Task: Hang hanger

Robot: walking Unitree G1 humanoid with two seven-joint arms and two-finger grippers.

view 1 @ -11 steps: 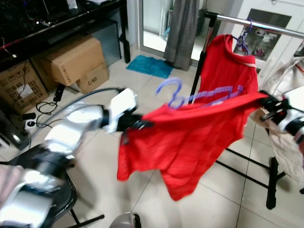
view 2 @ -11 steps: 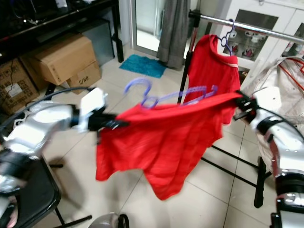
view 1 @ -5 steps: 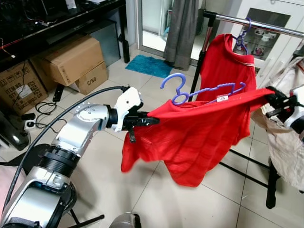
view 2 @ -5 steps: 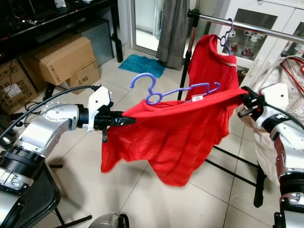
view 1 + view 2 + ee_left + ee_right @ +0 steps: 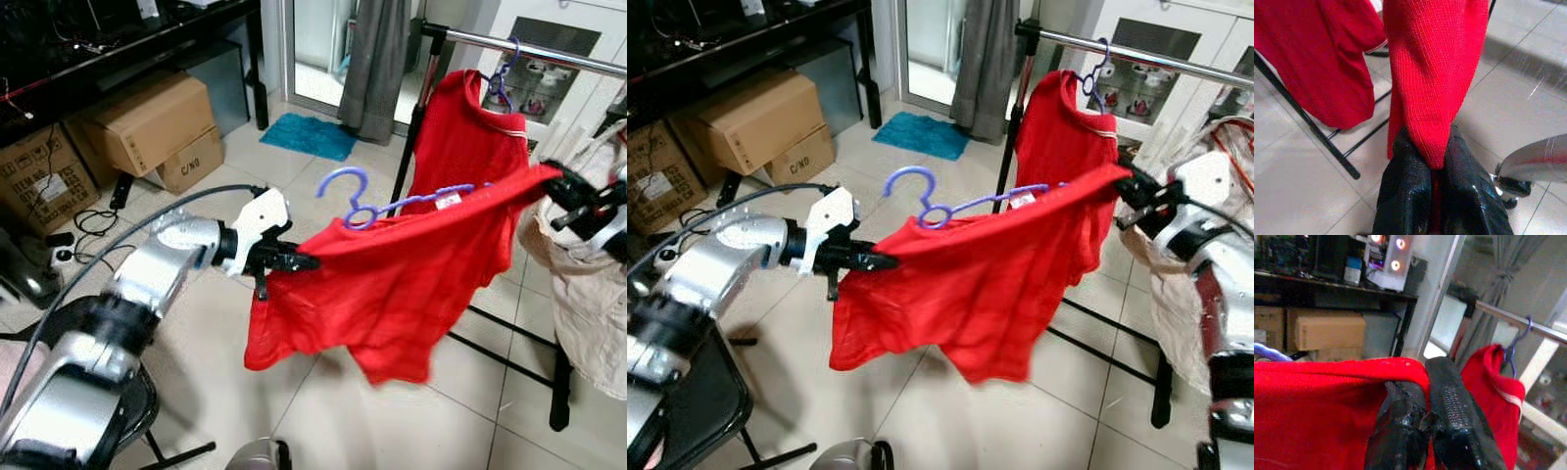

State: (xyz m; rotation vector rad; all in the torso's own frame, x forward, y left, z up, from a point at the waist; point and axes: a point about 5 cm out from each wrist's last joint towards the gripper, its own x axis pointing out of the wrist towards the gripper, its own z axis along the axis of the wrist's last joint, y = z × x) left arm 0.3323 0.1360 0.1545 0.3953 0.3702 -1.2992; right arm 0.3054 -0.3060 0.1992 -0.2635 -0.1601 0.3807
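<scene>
A red shirt (image 5: 392,284) on a purple hanger (image 5: 353,201) hangs stretched in the air between my two arms. My left gripper (image 5: 299,261) is shut on the shirt's left shoulder end; the left wrist view shows red cloth (image 5: 1435,88) pinched between the black fingers (image 5: 1405,196). My right gripper (image 5: 558,181) is shut on the right shoulder end, which sits higher. The hanger's hook points up, below and left of the metal rail (image 5: 529,44). A second red shirt (image 5: 470,127) hangs from that rail on its own purple hanger (image 5: 502,83).
The clothes rack's black post (image 5: 416,108) and base bars (image 5: 519,362) stand on the tiled floor. Cardboard boxes (image 5: 147,122) sit under a black desk at the left. A grey curtain (image 5: 377,59), a blue mat (image 5: 309,135) and a white bag (image 5: 588,284) at the right are nearby.
The right end of the shirt has risen toward the rail, tilting the hanger. The left gripper and the hanger's hook have dipped slightly.
</scene>
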